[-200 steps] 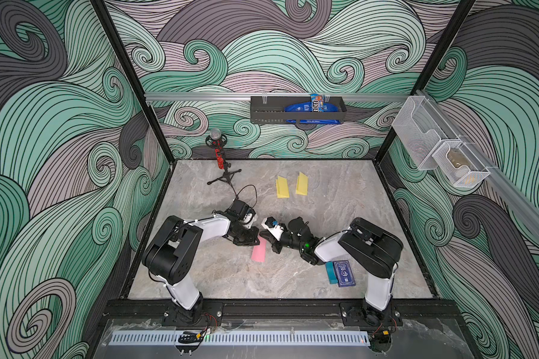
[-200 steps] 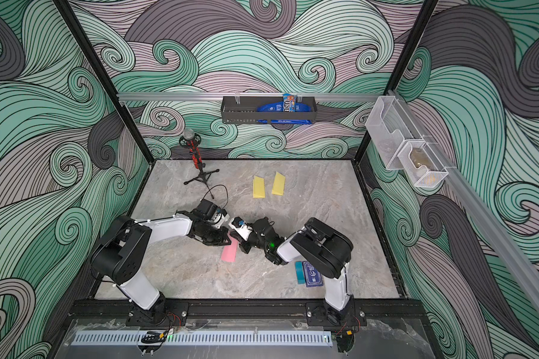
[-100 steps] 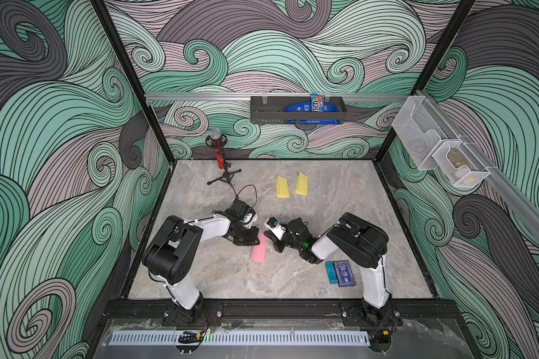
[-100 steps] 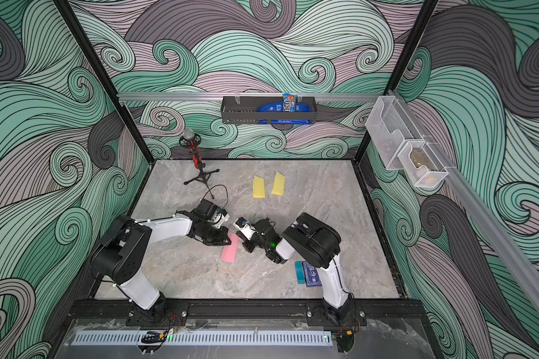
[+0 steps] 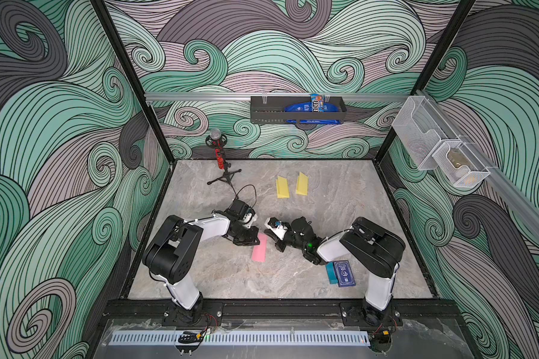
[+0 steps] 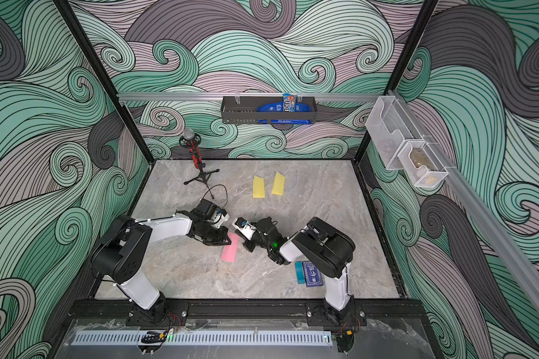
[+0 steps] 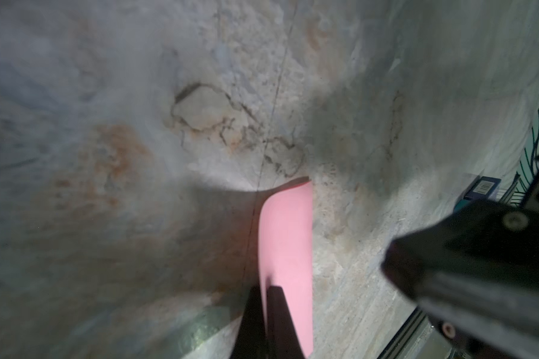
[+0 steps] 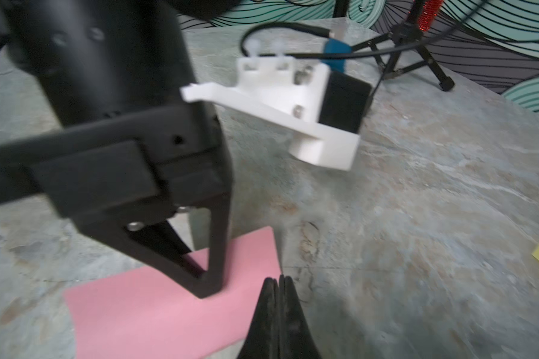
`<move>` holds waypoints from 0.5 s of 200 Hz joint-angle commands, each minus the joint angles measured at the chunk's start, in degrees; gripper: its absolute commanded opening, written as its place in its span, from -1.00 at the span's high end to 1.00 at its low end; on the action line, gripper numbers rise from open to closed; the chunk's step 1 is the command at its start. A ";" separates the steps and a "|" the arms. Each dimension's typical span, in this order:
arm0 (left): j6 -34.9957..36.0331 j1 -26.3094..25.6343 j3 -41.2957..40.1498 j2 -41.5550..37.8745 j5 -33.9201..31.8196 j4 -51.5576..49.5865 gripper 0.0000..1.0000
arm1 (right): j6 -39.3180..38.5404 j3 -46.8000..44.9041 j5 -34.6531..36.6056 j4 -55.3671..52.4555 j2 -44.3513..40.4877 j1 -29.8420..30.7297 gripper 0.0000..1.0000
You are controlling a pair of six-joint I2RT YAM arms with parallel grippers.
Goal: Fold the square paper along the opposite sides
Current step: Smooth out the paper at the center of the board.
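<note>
Our right arm [image 5: 371,245] has swung its elbow back out rightward; the pink paper [image 5: 259,252] stayed put. In both top views we see the paper [image 6: 230,248] folded mid-table, between left gripper [image 5: 255,240] and right gripper [image 5: 269,234]. Left wrist: jaws closed, tips down on the paper [image 7: 288,236]. Right wrist: jaws closed, empty, with the tip just beside the paper's edge [image 8: 156,307].

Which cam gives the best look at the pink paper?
Right wrist: the pink paper is close and large, lying flat, with the left gripper tip-down on it. Both top views show the whole pink paper, but small. The left wrist view shows it lengthwise, one edge curled, partly behind the fingers.
</note>
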 commanded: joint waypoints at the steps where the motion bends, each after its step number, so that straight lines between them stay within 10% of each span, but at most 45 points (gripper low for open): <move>1: -0.08 0.32 0.02 2.28 -2.64 -2.13 1.00 | -3.10 -0.55 -2.31 -1.74 2.20 1.02 0.91; 100: 0.05 0.36 -0.36 1.98 -4.76 -2.91 1.00 | -6.00 -4.41 -1.66 -10.64 2.72 5.43 0.84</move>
